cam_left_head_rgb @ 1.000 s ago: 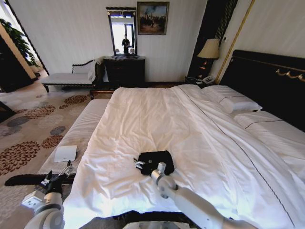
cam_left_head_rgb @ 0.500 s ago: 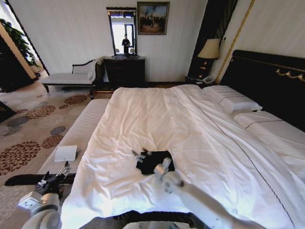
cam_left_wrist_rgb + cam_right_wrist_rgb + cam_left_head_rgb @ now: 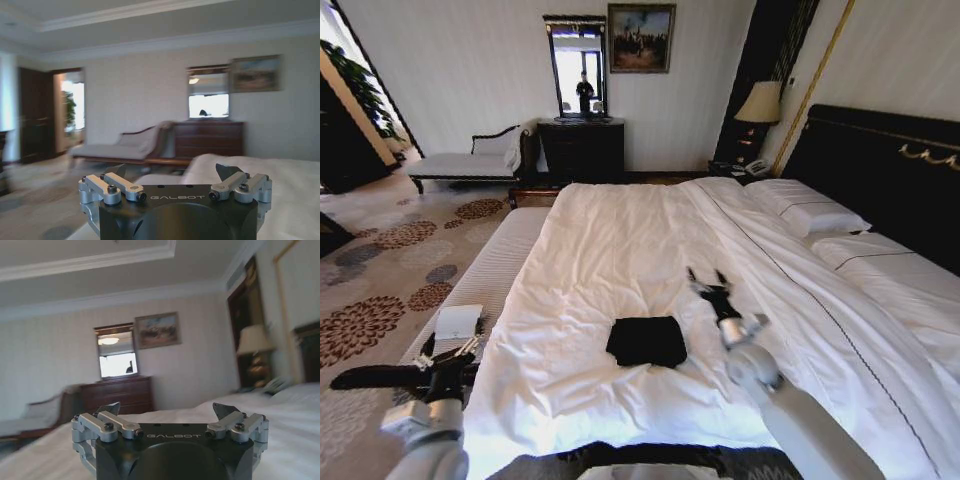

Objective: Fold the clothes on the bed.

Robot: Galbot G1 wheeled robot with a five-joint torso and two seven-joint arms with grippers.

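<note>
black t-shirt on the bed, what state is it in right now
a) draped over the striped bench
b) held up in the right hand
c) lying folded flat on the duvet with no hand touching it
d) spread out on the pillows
c: in the head view the black T-shirt lies as a compact folded rectangle on the white duvet of the bed, while the right hand hangs open, apart from it and toward the headboard side.

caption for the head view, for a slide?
Black T-shirt lies folded on the white bed; right gripper open above the duvet beside it, left gripper open over the striped bench.
</note>
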